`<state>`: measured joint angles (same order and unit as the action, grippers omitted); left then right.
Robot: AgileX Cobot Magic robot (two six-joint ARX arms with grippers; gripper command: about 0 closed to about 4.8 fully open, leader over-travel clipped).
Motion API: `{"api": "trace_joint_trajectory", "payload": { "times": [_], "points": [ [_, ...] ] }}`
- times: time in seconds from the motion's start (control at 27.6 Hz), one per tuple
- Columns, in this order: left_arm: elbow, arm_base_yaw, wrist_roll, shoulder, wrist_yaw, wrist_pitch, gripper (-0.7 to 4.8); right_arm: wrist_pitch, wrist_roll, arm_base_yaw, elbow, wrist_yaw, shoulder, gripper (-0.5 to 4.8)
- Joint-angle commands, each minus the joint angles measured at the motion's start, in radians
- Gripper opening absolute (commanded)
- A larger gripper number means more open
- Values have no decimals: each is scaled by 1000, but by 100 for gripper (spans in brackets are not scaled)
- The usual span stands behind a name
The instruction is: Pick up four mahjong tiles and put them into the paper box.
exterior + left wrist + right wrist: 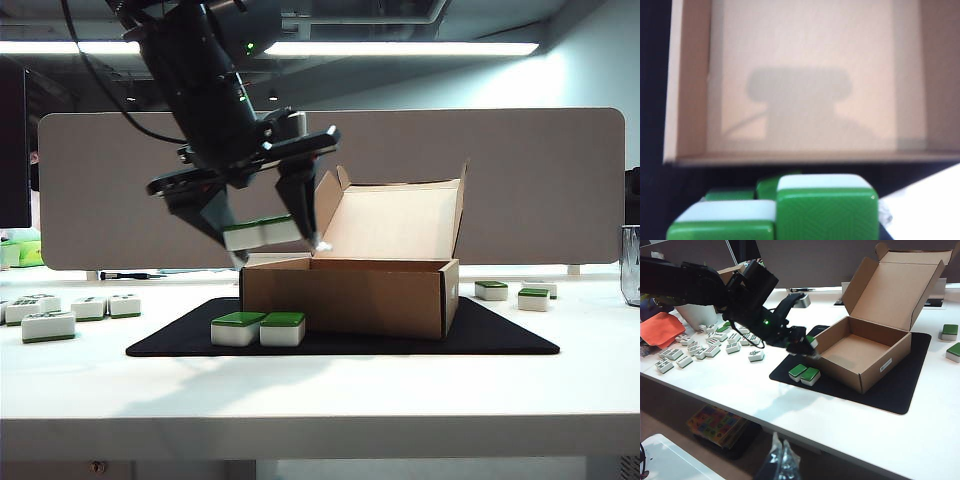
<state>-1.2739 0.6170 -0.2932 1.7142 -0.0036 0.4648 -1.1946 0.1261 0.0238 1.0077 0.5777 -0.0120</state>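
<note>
Below and just beyond the left gripper's jaws sits the paper box [350, 295], a shallow brown cardboard mailer on a thin black mat [500, 335], its flap lid standing up and its pale matte floor bare as far as the left wrist view shows. That left gripper [262, 233], hard black, hangs over the box's near-left corner with its jaws clamped around a pair of mahjong tiles [262, 233] held side by side. These are chunky, glossy blocks, white with a green layer. Directly under the jaws, outside the box wall, two more tiles [258, 328] lie touching on the mat, green faces up.

I judge this the carry step of the first load: the pair must travel further over the opening, then be released low so they do not bounce.

Well away, the right gripper [781, 464] idles off the table edge, jaws narrow.
</note>
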Motion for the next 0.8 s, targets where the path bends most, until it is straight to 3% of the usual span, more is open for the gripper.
{"api": "trace_joint_trajectory", "payload": {
  "times": [0.04,0.47,0.8],
  "points": [
    [-7,1,10,-7,0,-116,264,10,1,0,4,1,12,-1],
    [-7,-1,111,68,-4,-301,264,10,1,0,4,1,12,-1],
    [-7,-1,130,169,-45,-388,264,9,1,0,4,1,12,-1]
  ]
}}
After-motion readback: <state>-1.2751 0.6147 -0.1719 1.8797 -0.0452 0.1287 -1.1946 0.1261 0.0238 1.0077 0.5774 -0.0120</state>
